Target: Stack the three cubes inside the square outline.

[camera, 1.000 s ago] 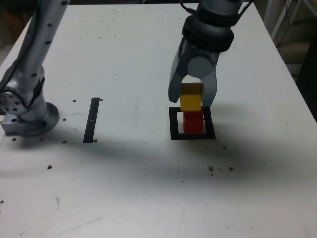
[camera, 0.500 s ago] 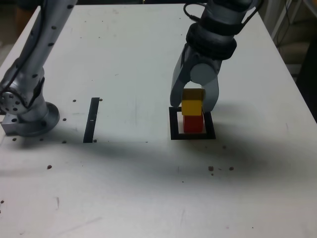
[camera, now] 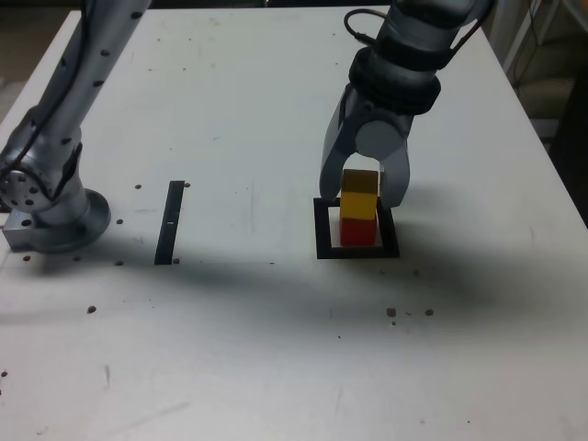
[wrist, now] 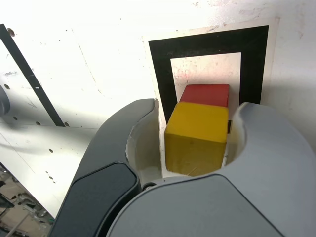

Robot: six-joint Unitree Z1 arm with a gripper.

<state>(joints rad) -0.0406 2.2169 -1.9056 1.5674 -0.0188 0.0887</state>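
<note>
Now lower, yellow cube point(camera: 359, 192) on red cube point(camera: 358, 231)

The yellow cube point(camera: 359, 193) now sits lower, resting on the red cube point(camera: 358, 231); the gripper point(camera: 365, 196) stands lower too; its jaws have parted slightly around the yellow cube.

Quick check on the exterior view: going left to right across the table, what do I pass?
Arm base → thin black strip → square outline holding the yellow cube on the red cube, gripper around them.
</note>
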